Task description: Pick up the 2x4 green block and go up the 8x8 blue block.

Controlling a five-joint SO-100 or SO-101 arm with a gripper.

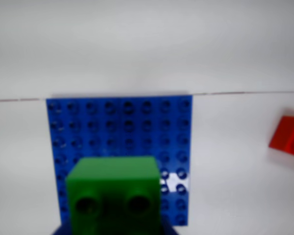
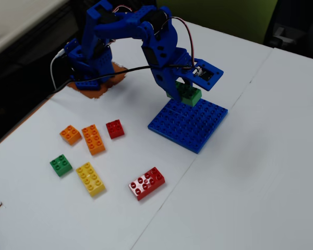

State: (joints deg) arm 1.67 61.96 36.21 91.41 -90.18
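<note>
1. My gripper (image 2: 183,89) is closed on the 2x4 green block (image 1: 113,195), which fills the bottom of my wrist view.
2. In the fixed view the green block hangs at the back edge of the 8x8 blue block (image 2: 190,123); I cannot tell if they touch.
3. The blue block lies flat on the white table (image 2: 261,172).
4. A red brick (image 1: 290,136) sits off to the right in my wrist view.
5. More small bricks lie well apart from the blue block in the fixed view.
</note>
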